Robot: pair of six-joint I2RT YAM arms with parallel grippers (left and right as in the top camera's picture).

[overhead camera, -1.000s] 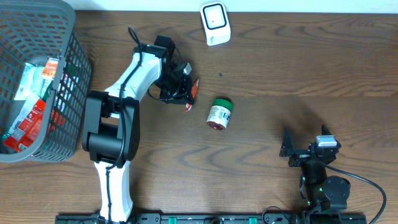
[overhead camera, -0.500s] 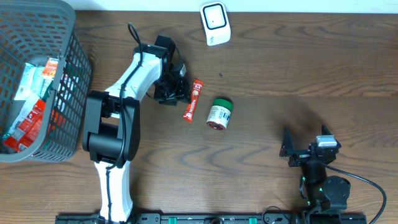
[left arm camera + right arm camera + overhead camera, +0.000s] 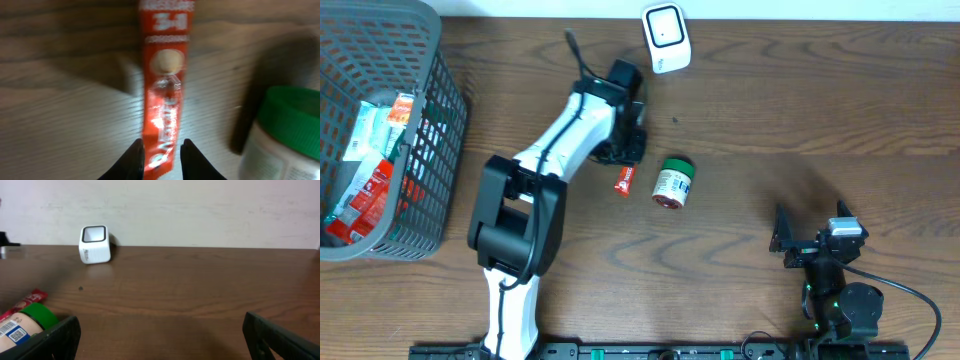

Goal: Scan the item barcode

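Observation:
A red sachet (image 3: 624, 180) lies flat on the wooden table, left of a small jar (image 3: 673, 182) with a green lid lying on its side. The white scanner (image 3: 666, 37) stands at the far edge. My left gripper (image 3: 626, 155) is low over the sachet's far part and hides it from overhead. In the left wrist view the left gripper (image 3: 161, 160) has its jaws narrowly apart, straddling the end of the sachet (image 3: 165, 85), with the jar (image 3: 285, 130) at the right. My right gripper (image 3: 160, 335) stands wide open near the front edge, holding nothing.
A grey mesh basket (image 3: 430, 120) with several packets stands at the far left. In the right wrist view the scanner (image 3: 95, 244) faces this way, and the jar (image 3: 22, 322) shows a barcode label at the lower left.
The left gripper let go of the sachet, which came to lie on the table. The arm then swung right over it, and its jaws narrowed around the sachet's end. The right arm stayed still.

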